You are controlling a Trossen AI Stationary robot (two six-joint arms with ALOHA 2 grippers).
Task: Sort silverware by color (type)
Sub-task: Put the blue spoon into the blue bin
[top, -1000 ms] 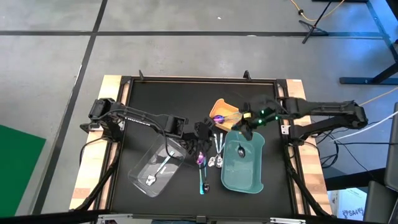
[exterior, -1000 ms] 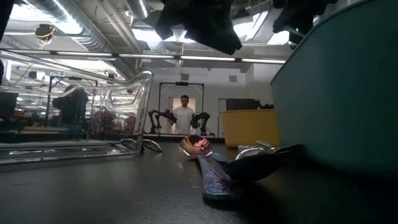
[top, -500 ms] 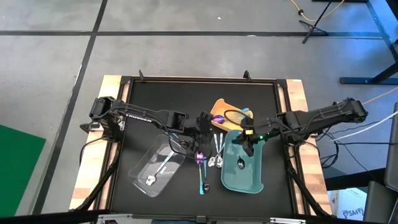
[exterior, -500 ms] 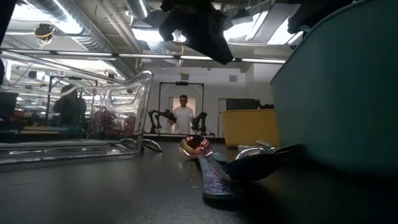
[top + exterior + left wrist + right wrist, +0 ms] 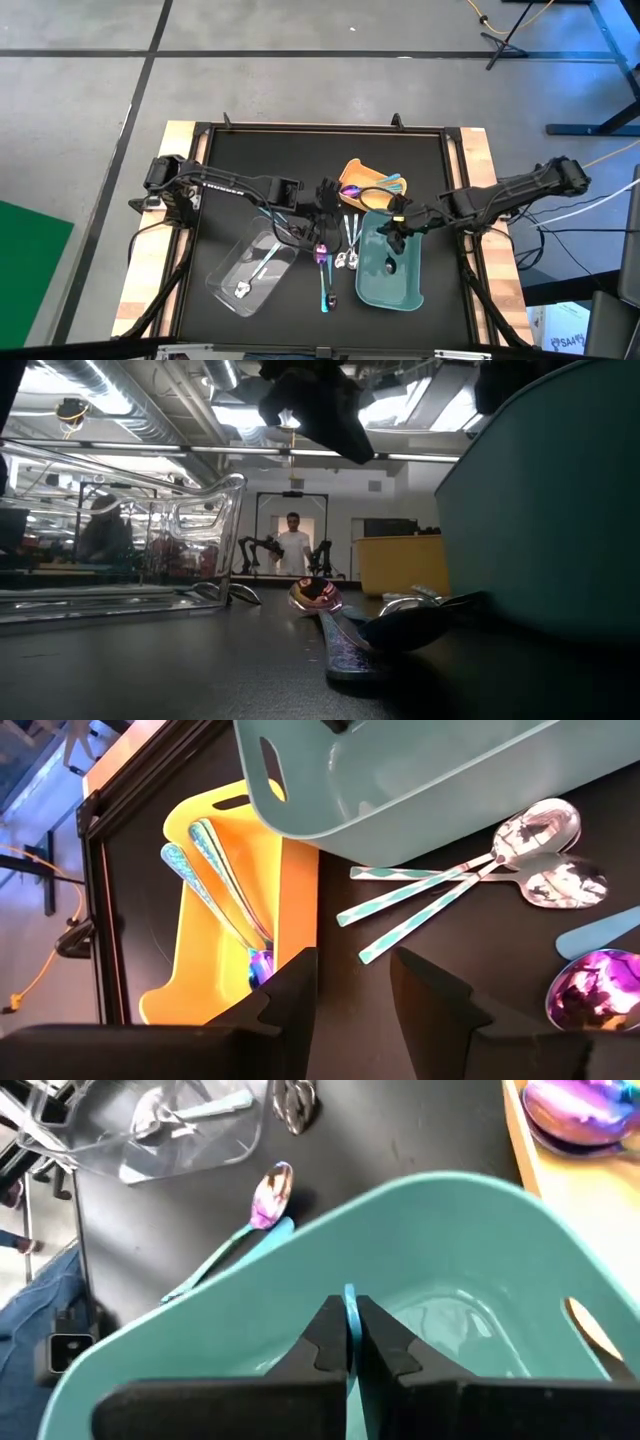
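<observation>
Silverware [image 5: 470, 885] (shiny silver bowls, teal-striped handles) lies beside teal tray [image 5: 420, 780].

text: none legible | labels: none | brands: none | numbers: none | signs: none

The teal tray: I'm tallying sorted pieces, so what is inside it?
The teal tray holds one dark spoon. The right gripper, shut on a thin teal handle, hangs over it and covers part of the floor.
</observation>
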